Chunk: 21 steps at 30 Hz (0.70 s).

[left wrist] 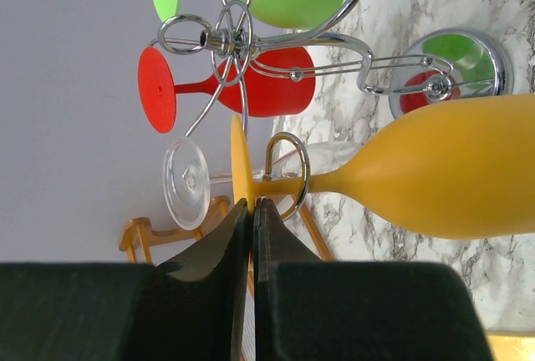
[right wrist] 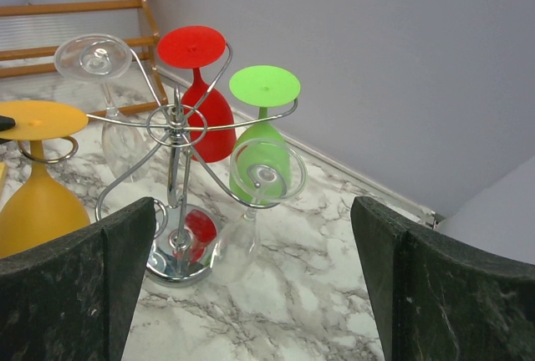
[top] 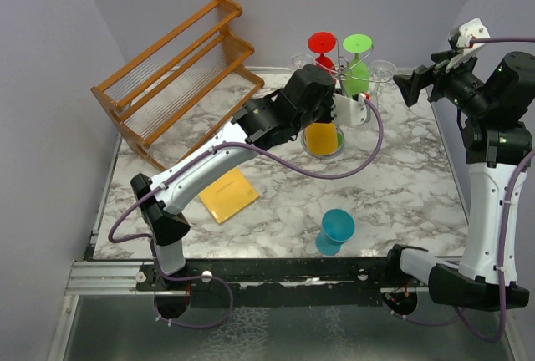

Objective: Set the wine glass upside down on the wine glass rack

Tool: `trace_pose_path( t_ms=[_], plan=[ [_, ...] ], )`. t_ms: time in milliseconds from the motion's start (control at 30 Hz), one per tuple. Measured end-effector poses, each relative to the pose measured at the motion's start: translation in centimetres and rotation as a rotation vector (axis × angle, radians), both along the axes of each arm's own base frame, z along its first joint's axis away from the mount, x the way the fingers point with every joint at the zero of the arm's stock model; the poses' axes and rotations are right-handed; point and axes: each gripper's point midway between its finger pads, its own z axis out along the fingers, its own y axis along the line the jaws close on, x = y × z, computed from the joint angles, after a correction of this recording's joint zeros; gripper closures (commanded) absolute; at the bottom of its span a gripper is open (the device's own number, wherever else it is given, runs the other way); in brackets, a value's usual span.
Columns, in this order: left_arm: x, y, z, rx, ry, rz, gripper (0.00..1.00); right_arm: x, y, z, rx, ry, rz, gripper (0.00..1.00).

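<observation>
The fingers of the left gripper [left wrist: 252,204] were drawn together at the foot rim of the yellow wine glass [left wrist: 451,169]; whether the rim was pinched could not be told. The glass, matte and opaque, was hung upside down on the wine glass rack [right wrist: 172,173], its stem caught in a near-side scroll. The right gripper [top: 405,87] was held spread wide and empty, right of the rack. Bare marble table [top: 401,185] was seen in front of the rack, and the wall [right wrist: 376,60] close behind it.

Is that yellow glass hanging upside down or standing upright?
Upside down: the yellow glass hangs foot-up through a loop of the rack, bowl below.
</observation>
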Motion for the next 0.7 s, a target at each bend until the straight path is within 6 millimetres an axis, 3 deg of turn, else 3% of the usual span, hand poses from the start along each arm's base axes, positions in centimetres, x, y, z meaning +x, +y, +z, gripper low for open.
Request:
trace_pose_path(
  t_ms=[700],
  plan=[
    [-0.39, -0.76, -0.45, -0.02, 0.03, -0.029, 0.85, 0.01, -0.05, -0.42, -0.005, 0.006, 0.0, 0.0]
  ],
)
